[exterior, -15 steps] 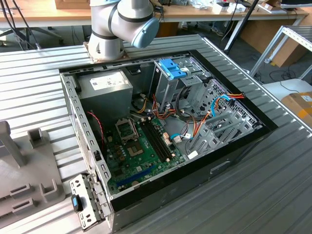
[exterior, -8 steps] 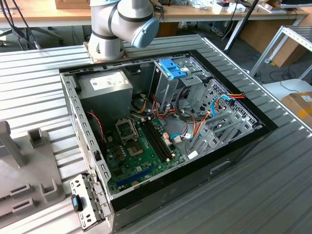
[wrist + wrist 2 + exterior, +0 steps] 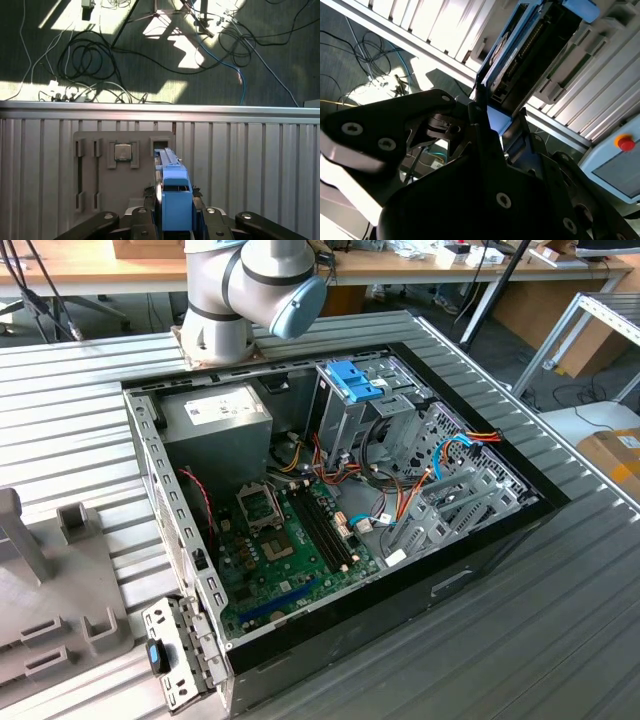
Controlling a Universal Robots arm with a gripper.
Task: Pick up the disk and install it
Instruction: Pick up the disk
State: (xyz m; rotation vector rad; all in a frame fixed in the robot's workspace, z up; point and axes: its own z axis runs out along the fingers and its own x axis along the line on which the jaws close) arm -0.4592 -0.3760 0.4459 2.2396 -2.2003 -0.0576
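The disk [image 3: 172,200] is a black drive with a bright blue rail, and in the first wrist view I see it edge-on. My gripper [image 3: 173,212] is shut on it, one black finger [image 3: 149,212] against each side. It hangs over a grey fixture plate [image 3: 100,180] on the ribbed table. In the second wrist view the disk [image 3: 520,55] sticks out beyond the gripper [image 3: 497,120], its black body and blue rail running away above the table slats. In the exterior view the arm's base [image 3: 240,290] stands behind the open computer case [image 3: 340,490].
Inside the case are a tall grey drive cage with a blue latch [image 3: 352,380], a power supply [image 3: 215,420], a green motherboard [image 3: 290,540] and loose cables. The fixture plate holds a square chip [image 3: 123,151]. Cables [image 3: 90,55] lie on the floor past the table edge.
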